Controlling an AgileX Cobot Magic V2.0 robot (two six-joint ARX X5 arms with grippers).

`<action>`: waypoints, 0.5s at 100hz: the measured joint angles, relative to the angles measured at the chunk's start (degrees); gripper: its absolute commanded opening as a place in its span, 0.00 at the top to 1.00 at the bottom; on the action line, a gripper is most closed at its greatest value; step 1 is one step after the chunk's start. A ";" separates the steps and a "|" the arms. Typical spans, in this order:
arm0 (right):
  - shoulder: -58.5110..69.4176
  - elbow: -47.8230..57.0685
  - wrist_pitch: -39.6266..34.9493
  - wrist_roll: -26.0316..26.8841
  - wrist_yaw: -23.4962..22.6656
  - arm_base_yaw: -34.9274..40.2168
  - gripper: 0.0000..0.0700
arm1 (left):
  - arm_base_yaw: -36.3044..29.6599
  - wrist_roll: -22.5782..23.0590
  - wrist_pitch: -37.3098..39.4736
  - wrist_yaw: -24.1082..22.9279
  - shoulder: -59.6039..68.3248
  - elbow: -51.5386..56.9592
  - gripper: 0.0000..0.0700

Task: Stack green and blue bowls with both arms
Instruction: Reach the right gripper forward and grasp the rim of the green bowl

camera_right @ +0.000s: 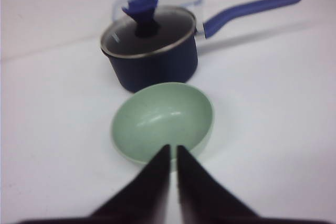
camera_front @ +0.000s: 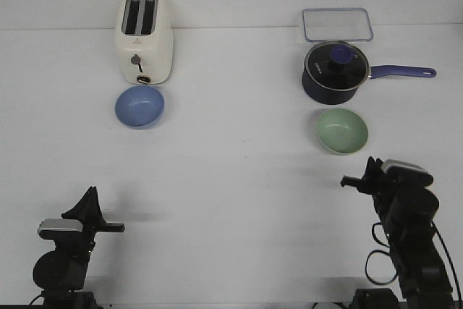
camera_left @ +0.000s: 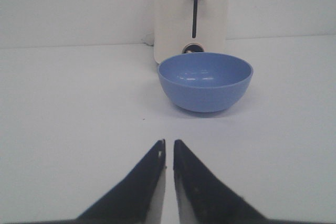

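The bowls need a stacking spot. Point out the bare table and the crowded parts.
Bare: the wide middle strip between the blue bowl and green bowl, and forward to both arms. Crowded: toaster right behind blue; saucepan and clear container behind green.

White table (camera_front: 231, 171), seen from the front. Upper left: cream toaster (camera_front: 147, 37), blue bowl (camera_front: 139, 106) just below. Upper right: clear tray (camera_front: 337, 24), navy saucepan (camera_front: 335, 72) touching it, green bowl (camera_front: 341, 131) beneath.
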 measured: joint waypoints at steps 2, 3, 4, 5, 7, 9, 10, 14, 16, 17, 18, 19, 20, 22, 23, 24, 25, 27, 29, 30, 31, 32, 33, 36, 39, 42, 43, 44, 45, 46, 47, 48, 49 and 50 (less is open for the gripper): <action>1.97 1.40 -0.55 -0.09 -0.07 -0.20 0.38 | 0.00 0.00 0.00 0.00 0.00 0.00 0.98; 2.95 2.10 -0.83 -0.13 -0.11 -0.31 0.37 | 0.00 0.00 0.00 0.00 0.00 0.00 0.98; 3.93 2.78 -1.09 -0.22 -0.13 -0.39 0.35 | 0.00 0.00 0.00 0.00 0.00 0.00 0.98; 4.92 3.45 -1.33 -0.24 -0.13 -0.48 0.34 | 0.00 0.00 0.00 0.00 0.00 0.00 0.98; 6.99 4.70 -1.66 -0.39 -0.13 -0.68 0.32 | 0.00 0.00 0.00 0.00 0.00 0.00 0.98; 9.01 5.92 -2.01 -0.52 -0.13 -0.90 0.30 | 0.00 0.00 0.00 0.00 0.00 0.00 0.98; 10.03 6.49 -2.12 -0.59 -0.13 -1.03 0.30 | 0.00 0.00 0.00 0.00 0.00 0.00 0.98; 13.86 8.70 -2.40 -0.76 -0.31 -1.57 0.29 | 0.00 0.00 0.00 0.00 0.00 0.00 0.98; 15.65 9.79 -2.51 -0.90 -0.42 -1.90 0.29 | 0.00 0.00 0.00 0.00 0.00 0.00 0.98; 16.55 10.34 -2.62 -0.98 -0.44 -2.10 0.29 | 0.00 0.00 0.02 0.00 0.00 0.00 0.98; 17.51 10.86 -2.64 -1.05 -0.46 -2.27 0.29 | 0.00 0.00 0.00 0.00 0.00 0.00 0.98; 18.43 11.41 -2.64 -1.07 -0.59 -2.47 0.29 | 0.00 0.00 0.00 0.00 0.00 0.00 0.98; 19.26 11.96 -2.67 -1.14 -0.72 -2.67 0.29 | 0.00 0.00 0.00 0.00 0.00 0.00 0.98; 21.03 13.05 -2.71 -1.31 -1.11 -3.15 0.29 | 0.00 0.00 0.00 0.00 0.00 0.00 0.98; 21.94 13.59 -2.71 -1.42 -1.33 -3.37 0.29 | 0.00 0.00 0.00 0.00 0.00 0.00 0.98; 22.82 14.16 -2.71 -1.53 -1.55 -3.61 0.29 | 0.00 0.00 0.00 0.00 0.00 0.00 0.98; 23.67 14.75 -2.73 -1.60 -1.73 -3.85 0.29 | 0.00 0.00 0.00 0.00 0.00 0.00 0.98; 25.42 15.89 -2.73 -1.77 -2.03 -4.31 0.29 | 0.00 0.00 0.00 0.00 0.00 0.00 0.98; 27.17 16.96 -2.67 -1.99 -2.38 -4.74 0.30 | 0.00 0.00 0.00 0.00 0.00 0.00 0.98; 28.00 17.51 -2.67 -2.08 -2.60 -4.96 0.30 | 0.00 0.00 0.00 0.00 0.00 0.00 0.98; 28.85 18.05 -2.69 -2.16 -2.69 -5.16 0.30 | 0.00 0.00 0.00 0.00 0.00 0.00 0.98; 29.70 18.56 -2.71 -2.19 -2.75 -5.33 0.30 | 0.00 0.00 0.00 0.00 0.00 0.00 0.98; 30.58 19.08 -2.71 -2.23 -2.78 -5.49 0.30 | 0.00 0.00 0.00 0.00 0.00 0.00 0.98; 33.07 20.59 -2.80 -2.58 -2.82 -5.90 0.30 | 0.00 0.00 0.00 0.00 0.00 0.00 0.98; 35.52 21.97 -2.93 -2.91 -2.97 -6.23 0.30 | 0.00 0.00 0.00 0.00 0.00 0.00 0.98; 37.94 23.34 -3.30 -3.28 -3.10 -6.58 0.30 | 0.00 0.00 0.00 0.00 0.00 0.00 0.98; 38.73 23.76 -3.41 -3.41 -3.13 -6.69 0.30 | 0.00 0.00 0.00 0.00 0.00 0.00 0.98; 39.52 24.17 -3.52 -3.50 -3.17 -6.80 0.30 | 0.00 0.00 0.00 0.00 0.00 0.00 0.98; 40.26 24.59 -3.63 -3.63 -3.23 -6.93 0.30 | 0.00 0.00 0.00 0.00 0.00 0.00 0.98; 40.98 24.96 -3.78 -3.72 -3.32 -7.02 0.30 | 0.00 0.00 0.00 0.00 0.00 0.00 0.98; 41.70 25.33 -3.89 -3.82 -3.41 -7.08 0.30 | 0.00 0.00 0.00 0.00 0.00 0.00 0.98; 42.42 25.68 -4.04 -3.96 -3.50 -7.15 0.30 | 0.00 0.00 0.00 0.00 0.00 0.00 0.98; 43.17 26.01 -4.17 -4.11 -3.67 -7.26 0.30 | 0.00 0.00 0.00 0.00 0.00 0.00 0.98; 43.87 26.36 -4.31 -4.26 -3.91 -7.34 0.30 | 0.00 0.00 0.00 0.00 0.00 0.00 0.98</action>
